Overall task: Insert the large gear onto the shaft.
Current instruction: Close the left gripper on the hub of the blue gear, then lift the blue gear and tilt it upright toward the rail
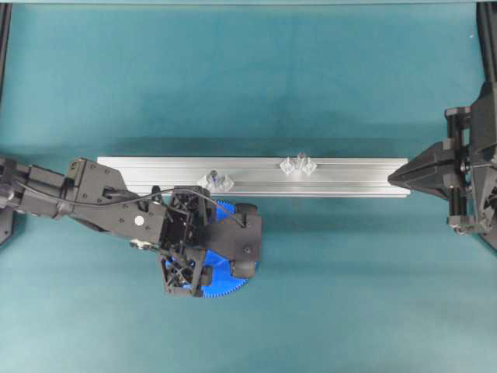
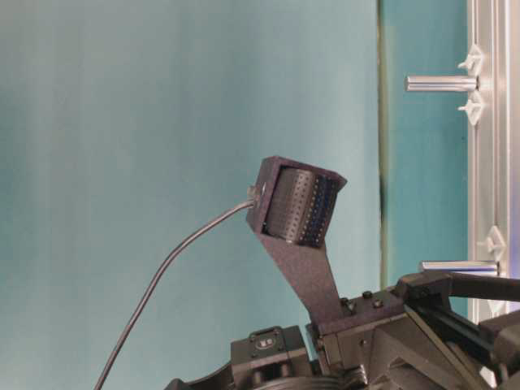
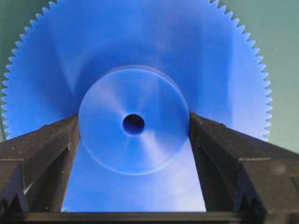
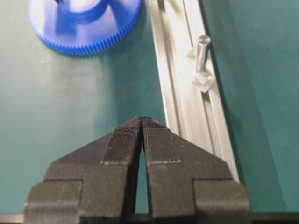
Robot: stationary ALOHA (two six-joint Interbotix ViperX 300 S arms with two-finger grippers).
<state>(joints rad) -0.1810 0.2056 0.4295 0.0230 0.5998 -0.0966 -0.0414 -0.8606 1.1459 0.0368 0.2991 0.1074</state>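
A teal table [image 1: 248, 78] seen from above, with a long silver rail [image 1: 256, 177] lying across its middle.

At the left, the left arm [image 1: 85, 194] reaches in from the table's edge, stretched low and angled slightly toward the near side. Its wrist bends down over the gear [image 1: 225, 268], a blue toothed disc lying flat on the table just in front of the rail and mostly hidden under the arm. In the left wrist view, the left gripper [image 3: 134, 130] straddles the gear's raised hub [image 3: 134, 119], one black finger touching each side of it, clamped around it. The hub's small centre hole faces the camera.

On the rail, two upright pins stand on small clear cross-shaped mounts. The darker-tipped pin [image 1: 215, 181] is just behind the left wrist. The shaft [image 1: 298, 165], pale-tipped, stands further right, near the rail's middle.

At the right, the right arm [image 1: 474, 175] sits at the table's edge, tilted downward, pointing along the rail. The right gripper [image 1: 396, 177] rests at the rail's right end, its fingers pressed together with nothing between them.
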